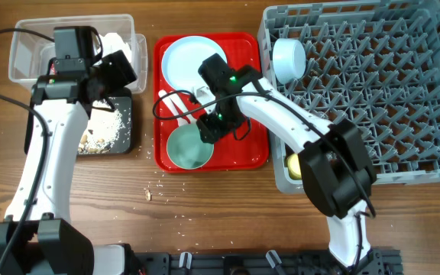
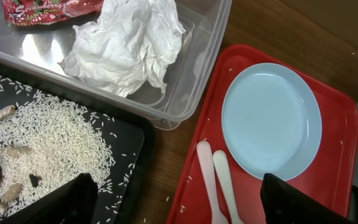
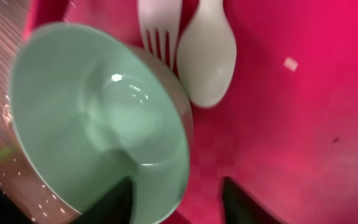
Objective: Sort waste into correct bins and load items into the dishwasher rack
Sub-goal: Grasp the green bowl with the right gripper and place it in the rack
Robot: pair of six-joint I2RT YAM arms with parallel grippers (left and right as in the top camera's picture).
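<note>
My right gripper (image 3: pixel 179 205) is open and straddles the rim of the pale green bowl (image 3: pixel 98 118) on the red serving tray (image 3: pixel 291 124), with one finger inside the bowl and one outside. A white fork (image 3: pixel 160 25) and spoon (image 3: pixel 207 56) lie beside the bowl. My left gripper (image 2: pixel 185 208) is open and empty, above the near edge of the clear tub. The black tray holds rice scraps (image 2: pixel 55 143). The clear tub (image 2: pixel 197 74) holds white tissue (image 2: pixel 126 43) and a red wrapper (image 2: pixel 42 9). The pale blue plate (image 2: pixel 269 118) lies on the red tray.
The grey dishwasher rack (image 1: pixel 388 84) fills the right side. A pale blue bowl (image 1: pixel 289 59) stands at its near-left top corner and a yellow cup (image 1: pixel 295 168) sits at its lower left. Loose rice grains (image 1: pixel 150 195) lie on the wooden table.
</note>
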